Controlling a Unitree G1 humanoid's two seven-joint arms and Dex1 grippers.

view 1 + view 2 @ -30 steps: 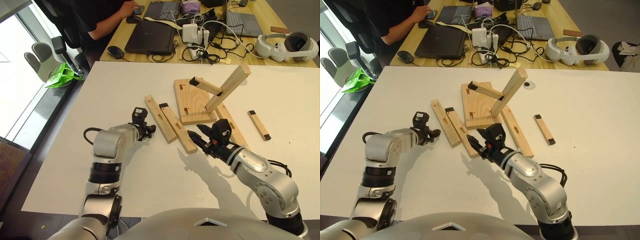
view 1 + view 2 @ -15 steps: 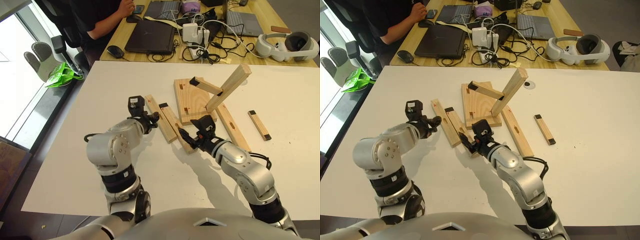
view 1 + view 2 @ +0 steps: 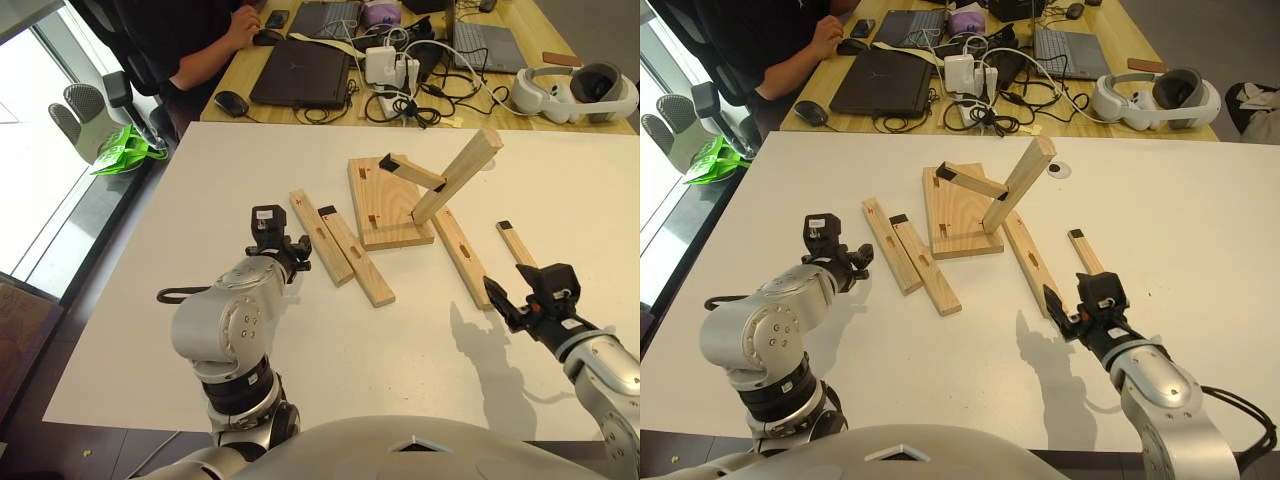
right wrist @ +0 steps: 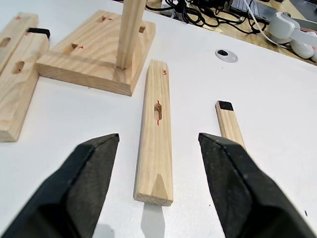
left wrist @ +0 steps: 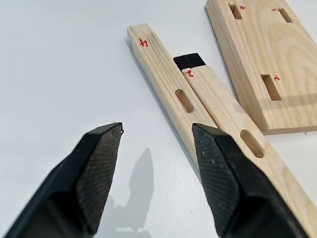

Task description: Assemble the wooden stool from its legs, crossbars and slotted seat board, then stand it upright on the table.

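The left arm (image 3: 225, 320) and right arm (image 3: 1160, 385) wear rounded silver-grey shells with black bands at the joints. A black cable (image 3: 175, 293) loops out at the left arm's nine o'clock. Both the left gripper (image 5: 156, 134) and right gripper (image 4: 158, 141) are matte black with wedge-shaped fingers and finely cross-hatched pads (image 5: 218, 183).

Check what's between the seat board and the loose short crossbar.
One slotted leg lies flat between seat board and crossbar, clearest in the right wrist view.
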